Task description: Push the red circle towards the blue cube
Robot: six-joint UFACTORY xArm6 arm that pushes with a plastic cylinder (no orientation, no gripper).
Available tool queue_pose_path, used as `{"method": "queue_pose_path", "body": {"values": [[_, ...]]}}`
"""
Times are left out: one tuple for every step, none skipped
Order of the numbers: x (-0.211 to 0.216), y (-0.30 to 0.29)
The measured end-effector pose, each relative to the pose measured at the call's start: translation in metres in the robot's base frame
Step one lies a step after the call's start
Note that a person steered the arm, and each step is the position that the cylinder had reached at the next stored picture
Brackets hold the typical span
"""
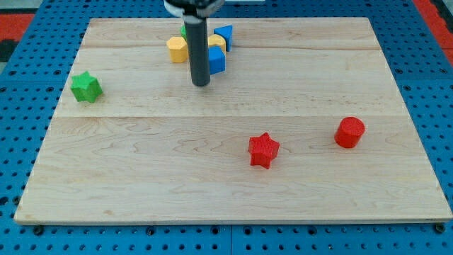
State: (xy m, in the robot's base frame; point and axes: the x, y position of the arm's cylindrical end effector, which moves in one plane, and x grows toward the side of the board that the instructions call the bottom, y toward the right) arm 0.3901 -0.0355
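A: Starting at the view's left of the wooden board (141,163), a green star (86,86) sits alone, well apart from my tip (202,83).

B: And the tip itself?

A: A bare rod, nothing on it to open or close. It's down on the board, touching no block, just below the cluster at the view's top.

B: What's in that cluster?

A: A yellow block (177,49) up-left of the tip, the blue cube (216,60) just beside the rod on the right, another blue block (224,35) above that.

B: The red ones?

A: The red star (263,149) lies down-right of the tip. The red circle (350,132) is farther right, well apart.
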Motion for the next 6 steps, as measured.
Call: {"method": "queue_pose_path", "body": {"values": [[0.003, 0.123], [0.003, 0.241], [0.028, 0.350], [0.104, 0.361], [0.120, 0.266], [0.085, 0.177]]}}
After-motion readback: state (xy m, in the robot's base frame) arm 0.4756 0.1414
